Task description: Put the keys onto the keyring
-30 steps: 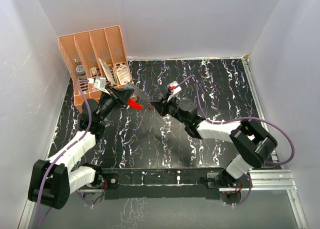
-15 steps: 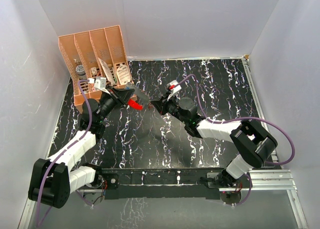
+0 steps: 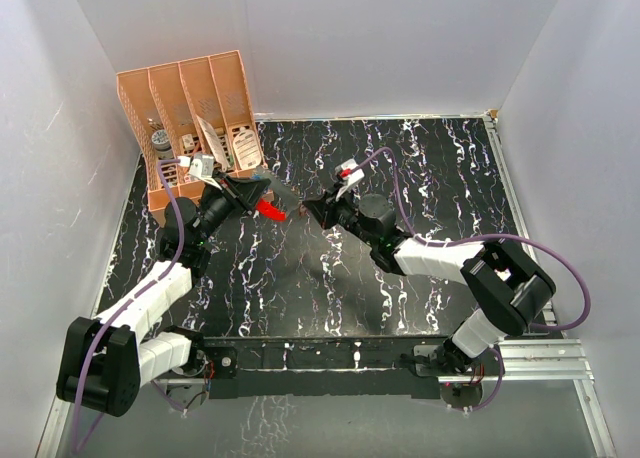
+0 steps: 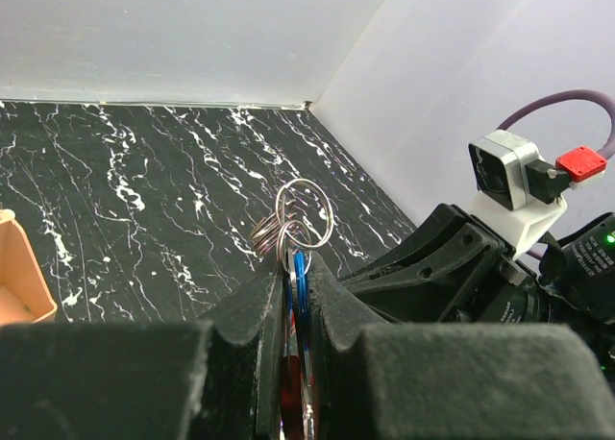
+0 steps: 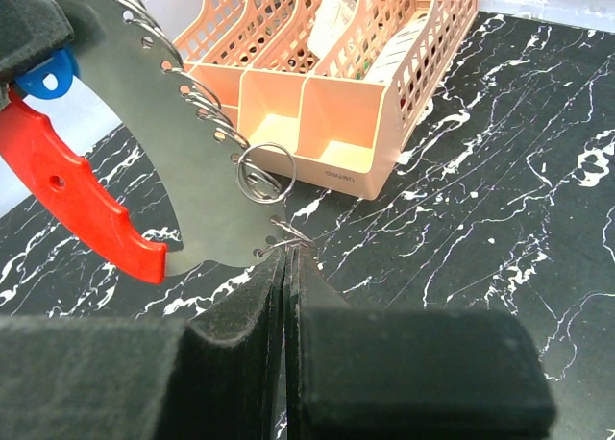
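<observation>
Right wrist: right gripper [image 5: 285, 259] closed against a wire ring [image 5: 292, 234], left gripper [image 4: 295, 272] clamped on the keyring [image 5: 183, 181]

I get bright, even, diffuse light in all three views; the white walls [image 3: 380, 38] bounce it around and nothing burns out. From overhead, the glossy black worktop [image 3: 440, 168] shows a soft sheen rather than hard glare, and the arms throw only faint, blurry shadows onto it. In my left wrist view the left fingers [image 4: 240, 363] are a dark, out-of-focus mass, while the wire rings [image 4: 286, 236] ahead are sharp. The right fingers [image 5: 240, 363] blur likewise; the peach organiser [image 5: 356, 85] behind looks crisp.
</observation>
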{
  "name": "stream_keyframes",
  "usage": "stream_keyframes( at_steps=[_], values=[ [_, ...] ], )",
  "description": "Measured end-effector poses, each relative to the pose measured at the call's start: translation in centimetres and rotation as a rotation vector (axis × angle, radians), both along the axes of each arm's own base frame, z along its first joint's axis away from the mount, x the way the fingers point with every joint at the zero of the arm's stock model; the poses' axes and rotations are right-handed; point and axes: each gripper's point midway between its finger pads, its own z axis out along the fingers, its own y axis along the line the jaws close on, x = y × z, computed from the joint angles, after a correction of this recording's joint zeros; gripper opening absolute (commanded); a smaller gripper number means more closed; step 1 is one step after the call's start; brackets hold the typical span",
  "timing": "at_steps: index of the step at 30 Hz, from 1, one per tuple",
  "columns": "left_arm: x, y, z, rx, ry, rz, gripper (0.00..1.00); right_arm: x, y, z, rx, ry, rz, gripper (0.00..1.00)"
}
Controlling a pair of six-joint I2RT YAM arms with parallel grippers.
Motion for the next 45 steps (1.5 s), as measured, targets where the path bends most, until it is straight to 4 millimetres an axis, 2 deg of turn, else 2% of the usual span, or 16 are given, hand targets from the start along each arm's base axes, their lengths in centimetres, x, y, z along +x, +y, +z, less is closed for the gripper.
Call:
stream_keyframes(
  at_steps=[14, 25, 37, 40, 45],
  values=[
    [-0.3, -0.2, 0.0, 0.015, -0.011, -0.019, 0.00, 0.9, -1.2, 1.0, 0.008, -0.023, -0.030, 0.00],
    [-0.2, -0.2, 0.0, 0.015, -0.011, -0.018, 0.00, 0.7, -1.2, 1.3, 0.008, -0.030, -0.020, 0.00],
    [-0.2, -0.2, 0.0, 0.017, -0.014, -0.014, 0.00, -0.6, -2.0, 4.3, 0.046, -0.076, -0.009, 0.00],
    [-0.2, -0.2, 0.0, 0.017, -0.014, -0.014, 0.00, -1.1, -2.3, 4.3, 0.043, -0.075, -0.005, 0.00],
    [-0.1, -0.2, 0.5, 0.014, -0.025, -0.014, 0.00, -1.8, -2.6, 3.1, 0.021, -0.046, 0.010, 0.00]
  ],
)
